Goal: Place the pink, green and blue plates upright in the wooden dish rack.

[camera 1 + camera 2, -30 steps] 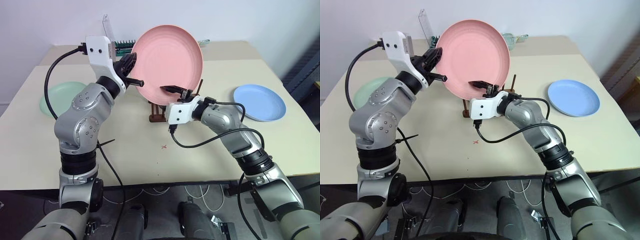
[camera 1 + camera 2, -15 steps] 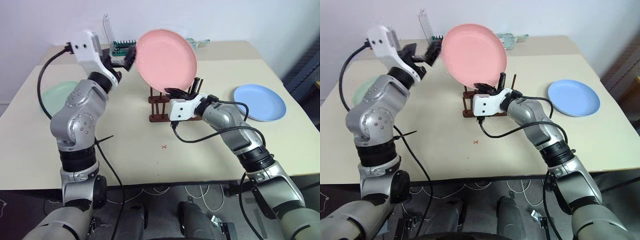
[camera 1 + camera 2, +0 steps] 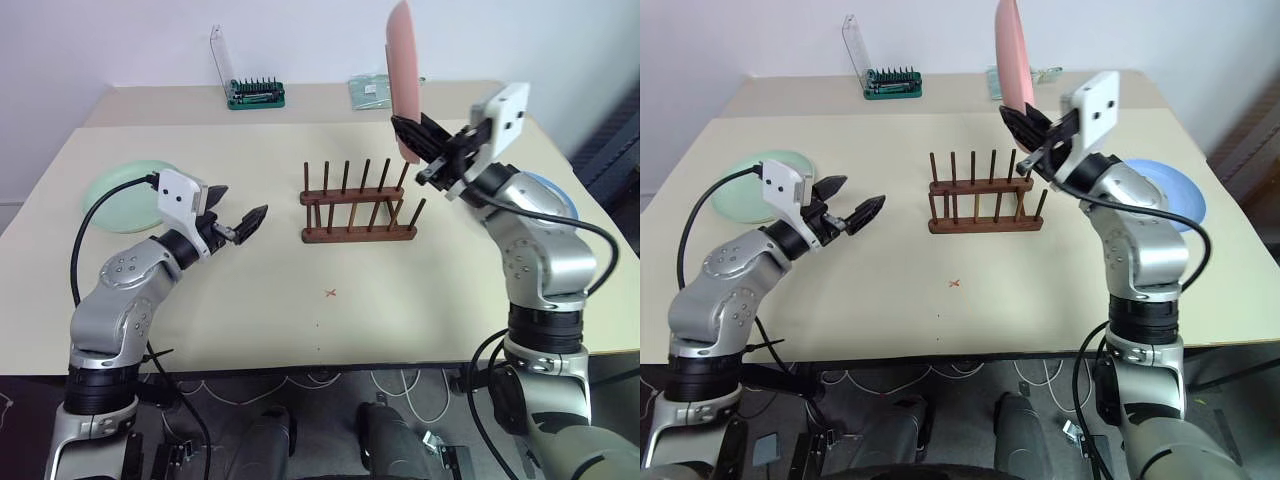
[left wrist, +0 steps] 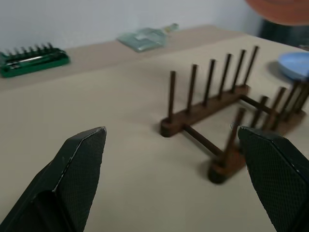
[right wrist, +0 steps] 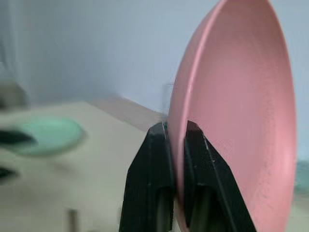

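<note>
Rack [image 3: 358, 205] stood mid-table [image 3: 300, 330]; one plate [image 3: 122, 197] lay far left, another [image 3: 556, 194] far right; tool holder [image 3: 254, 94] sat behind at the back edge.

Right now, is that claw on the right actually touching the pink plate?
Touching. The right wrist view shows the right claw with its two black fingers pinched on the rim of the pink plate, no gap on either side.
</note>
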Motion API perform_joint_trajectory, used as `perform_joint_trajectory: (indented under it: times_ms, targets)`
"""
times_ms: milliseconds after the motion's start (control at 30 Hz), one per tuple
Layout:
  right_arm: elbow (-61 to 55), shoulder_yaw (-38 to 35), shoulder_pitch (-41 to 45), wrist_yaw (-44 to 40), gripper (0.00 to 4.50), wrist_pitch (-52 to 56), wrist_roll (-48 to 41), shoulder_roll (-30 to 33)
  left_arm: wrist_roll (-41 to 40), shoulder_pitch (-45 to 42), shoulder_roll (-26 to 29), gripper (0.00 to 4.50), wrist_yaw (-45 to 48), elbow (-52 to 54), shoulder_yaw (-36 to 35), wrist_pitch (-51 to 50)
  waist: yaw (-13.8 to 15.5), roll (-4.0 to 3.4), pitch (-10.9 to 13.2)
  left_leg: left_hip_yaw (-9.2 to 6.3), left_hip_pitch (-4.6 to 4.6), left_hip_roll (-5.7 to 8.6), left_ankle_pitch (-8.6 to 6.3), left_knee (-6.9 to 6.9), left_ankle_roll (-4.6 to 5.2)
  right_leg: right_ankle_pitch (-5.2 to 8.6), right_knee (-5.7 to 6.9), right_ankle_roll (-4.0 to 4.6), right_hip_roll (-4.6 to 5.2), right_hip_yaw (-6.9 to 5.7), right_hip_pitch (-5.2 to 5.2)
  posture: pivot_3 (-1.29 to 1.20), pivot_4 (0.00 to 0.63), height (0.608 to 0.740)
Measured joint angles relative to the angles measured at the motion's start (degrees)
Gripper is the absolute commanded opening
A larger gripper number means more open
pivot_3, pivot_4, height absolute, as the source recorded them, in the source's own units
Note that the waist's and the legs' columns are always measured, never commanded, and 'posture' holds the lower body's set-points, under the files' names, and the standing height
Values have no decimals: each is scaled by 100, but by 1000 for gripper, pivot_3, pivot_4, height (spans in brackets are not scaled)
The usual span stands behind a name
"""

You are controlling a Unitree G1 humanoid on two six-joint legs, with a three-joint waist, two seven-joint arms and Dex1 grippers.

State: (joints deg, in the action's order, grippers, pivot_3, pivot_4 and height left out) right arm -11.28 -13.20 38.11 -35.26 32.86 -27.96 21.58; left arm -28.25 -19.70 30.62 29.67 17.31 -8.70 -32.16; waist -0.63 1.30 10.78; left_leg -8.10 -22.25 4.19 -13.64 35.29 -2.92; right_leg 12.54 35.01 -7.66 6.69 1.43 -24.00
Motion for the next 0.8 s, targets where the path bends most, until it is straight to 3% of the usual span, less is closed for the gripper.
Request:
perform_joint_trajectory:
  times_ms: [133,633,733,800]
  targets:
    - [-2,-224,-235,32,0,622,-653,54,-117,192,69,4440,425,187,83,29,-33,-9,3,9,-2,-2,0,-4,1,0,3,0,0,2,-11,0,150,740]
    - [597,-717,-122,639,0,1527,-1717,192,-230,761,347,4440,1111,625,542,-110,-29,-14,6,15,-12,-3,1,-1,2,-2,7,0,0,5,-24,0,150,740]
    - [828,-719,-118,747,1128,1549,-1710,205,-213,765,292,4500,1074,644,605,-110,-33,-15,6,14,-12,-3,1,-2,2,-2,7,0,0,4,-24,0,150,740]
    - [841,-716,-117,779,2105,1548,-1717,205,-213,767,288,4500,1066,657,641,-110,-33,-17,7,15,-12,-3,1,-2,2,-2,7,0,0,4,-25,0,150,740]
